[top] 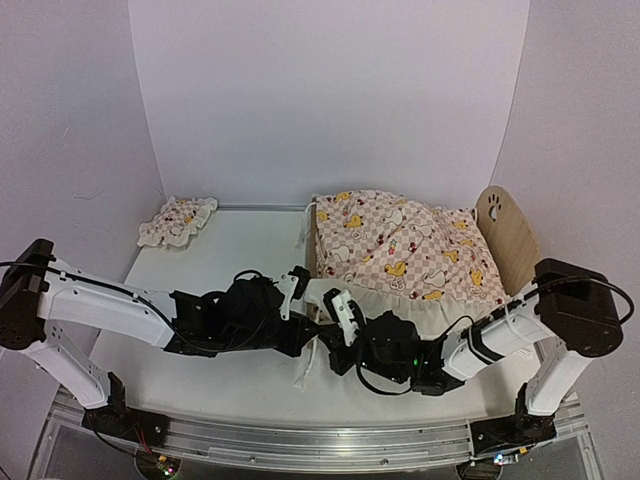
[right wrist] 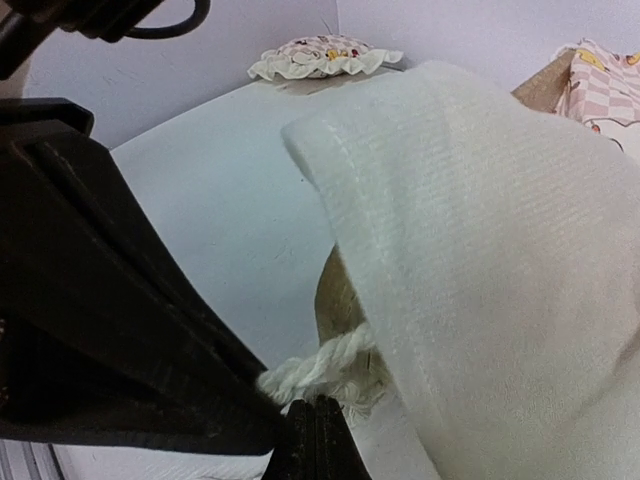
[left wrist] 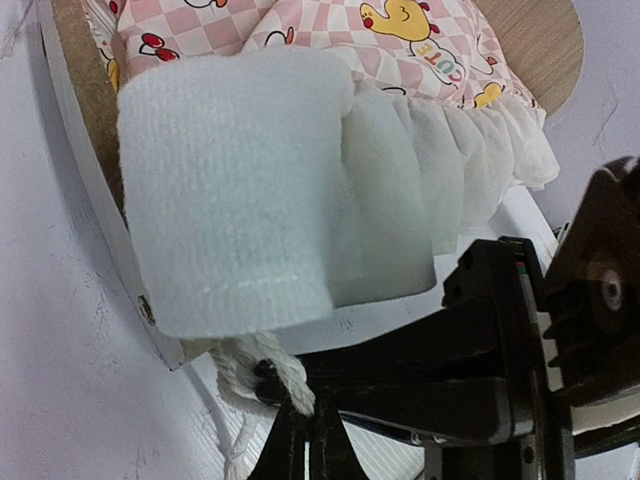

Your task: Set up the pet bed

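Nearest the arm bases, the left fingers (left wrist: 302,428) are pressed together on a twisted white cord (left wrist: 268,378), and the right fingers (right wrist: 312,432) are likewise clamped on that cord, the two pairs meeting close to each other. A white cloth (left wrist: 228,190) hangs just above the cord, over the low wooden end of the pet bed (top: 512,245). The bed is a small light plywood frame standing on the right half of the counter (top: 235,250), its low end just beyond the fingers. A pink checkered cover (top: 400,240) printed with yellow ducks and edged in a white ruffle is draped across it. Its rounded headboard (left wrist: 545,40), with a paw-print cutout, rises at the far right end. A matching ruffled pillow (top: 178,221) lies well apart in the far left corner
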Controlling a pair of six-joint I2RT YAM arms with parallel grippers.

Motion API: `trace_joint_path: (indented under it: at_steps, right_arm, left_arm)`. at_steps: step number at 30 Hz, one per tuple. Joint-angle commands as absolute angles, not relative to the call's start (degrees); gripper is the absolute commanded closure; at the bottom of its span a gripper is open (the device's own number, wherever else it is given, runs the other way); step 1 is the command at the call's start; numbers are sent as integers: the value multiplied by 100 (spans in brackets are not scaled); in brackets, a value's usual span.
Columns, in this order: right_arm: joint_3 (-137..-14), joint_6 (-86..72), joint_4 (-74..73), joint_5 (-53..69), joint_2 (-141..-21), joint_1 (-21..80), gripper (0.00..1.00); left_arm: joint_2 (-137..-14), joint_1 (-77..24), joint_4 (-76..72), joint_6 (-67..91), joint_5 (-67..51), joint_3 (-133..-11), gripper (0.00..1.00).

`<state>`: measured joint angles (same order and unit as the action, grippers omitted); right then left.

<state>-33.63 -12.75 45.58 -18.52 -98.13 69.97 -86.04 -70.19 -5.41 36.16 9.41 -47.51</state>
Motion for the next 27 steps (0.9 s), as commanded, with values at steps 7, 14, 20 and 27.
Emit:
trace_joint_path:
  at_steps: [7,14,20,27]
  right_arm:
    - [-3358,384,6686,-399,-10484,6620,100]
    - [-3272,650,7119,-335,-10757,6534,100]
    - [-3172,974,7156,-343,-10834,6523,100]
    - [-3165,1208,7172,-419,-10815,6523,100]
  left_arm:
    - [-8289,-7051,-640,3909,686,-4717,100]
    - [-8252,-7025,-105,4179,895,-4868,73]
    - [-7290,-6494,-517,4957,354,-4052,47]
    - [-7538,-5215,-1235,5463,-1540,-3823,66]
